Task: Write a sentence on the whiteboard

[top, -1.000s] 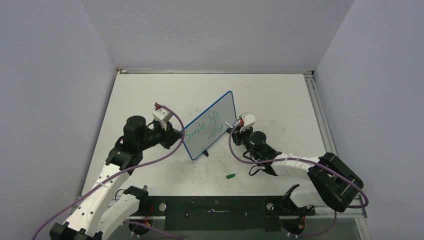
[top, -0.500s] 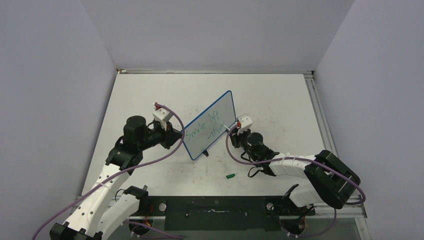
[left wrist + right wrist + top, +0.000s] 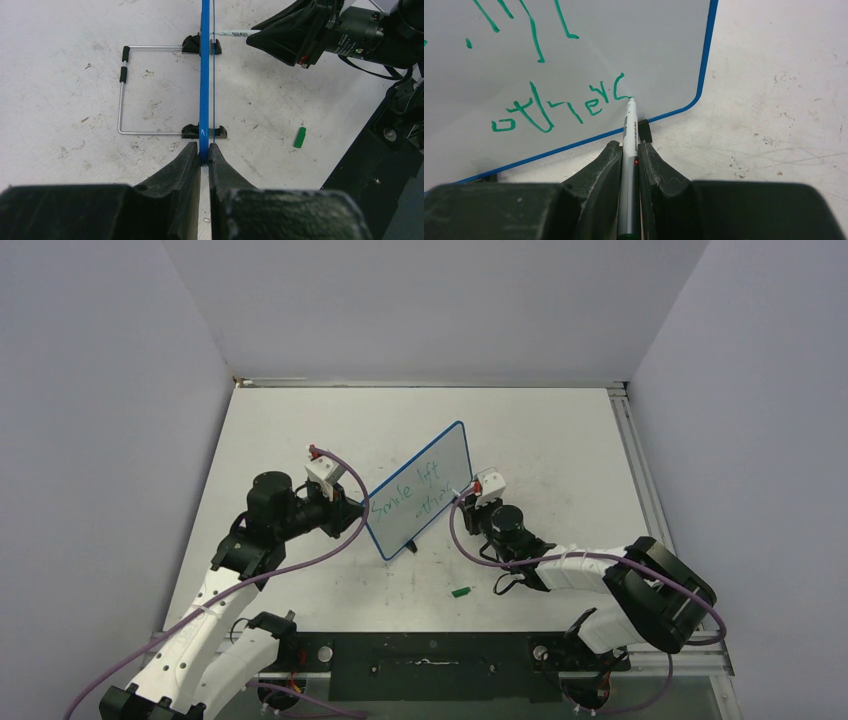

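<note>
whiteboard (image 3: pixel 420 490) upright mid-table (image 3: pixel 560 440), between the arms | left gripper (image 3: pixel 203 150) jaws pinched on its blue edge | right gripper (image 3: pixel 629 147) jaws clamped on a marker (image 3: pixel 630 125); tip seemingly touching the sentence (image 3: pixel 539 107) at its lower line's end | green cap (image 3: pixel 461 592) lying near right arm

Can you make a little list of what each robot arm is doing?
left gripper: shut on the whiteboard edge, holding it upright
right gripper: shut on the marker, tip touching the board
sentence: green, two lines, marker at the lower line's end
green cap: loose on the table
</note>
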